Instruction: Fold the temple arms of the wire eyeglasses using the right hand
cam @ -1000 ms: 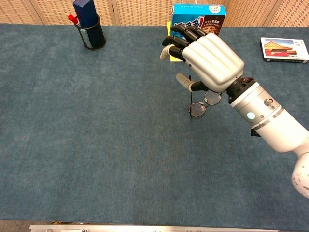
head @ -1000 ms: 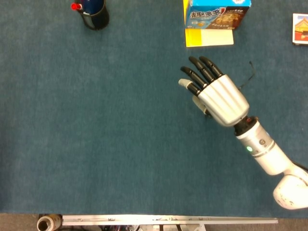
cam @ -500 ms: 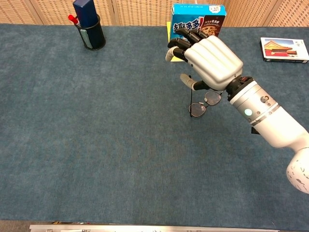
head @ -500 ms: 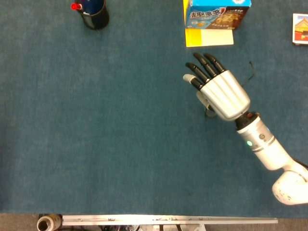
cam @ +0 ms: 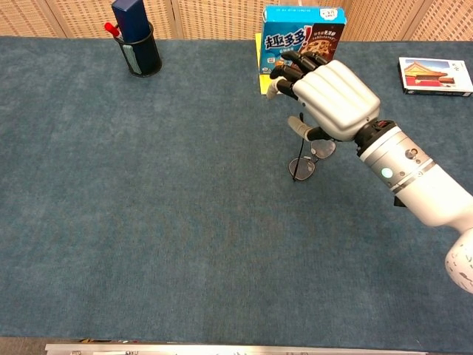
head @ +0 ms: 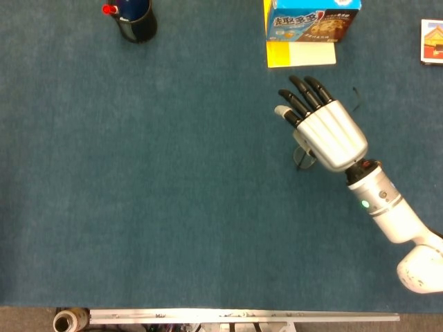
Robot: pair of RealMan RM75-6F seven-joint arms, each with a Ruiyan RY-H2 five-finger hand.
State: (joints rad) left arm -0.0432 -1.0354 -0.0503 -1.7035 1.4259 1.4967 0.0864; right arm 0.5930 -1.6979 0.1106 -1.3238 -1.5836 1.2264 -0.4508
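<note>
The wire eyeglasses [cam: 304, 167] lie on the blue table cloth, one thin temple arm sticking up by the left lens. My right hand [cam: 330, 98] hovers just above them, palm down, fingers spread and holding nothing. Its thumb [cam: 298, 126] hangs close to the raised temple arm; whether they touch I cannot tell. In the head view the right hand [head: 327, 131] covers most of the eyeglasses [head: 302, 159], and only a lens rim and the far temple tip show. The left hand appears in neither view.
A blue cookie box [head: 311, 19] on a yellow pad [head: 302, 54] stands just beyond the hand. A black pen holder [head: 135, 19] sits at the far left, and a picture card [head: 432, 41] at the far right edge.
The right hand has drifted to the right and a little farther from me above the eyeglasses, fingers still spread. The eyeglasses have barely moved.
</note>
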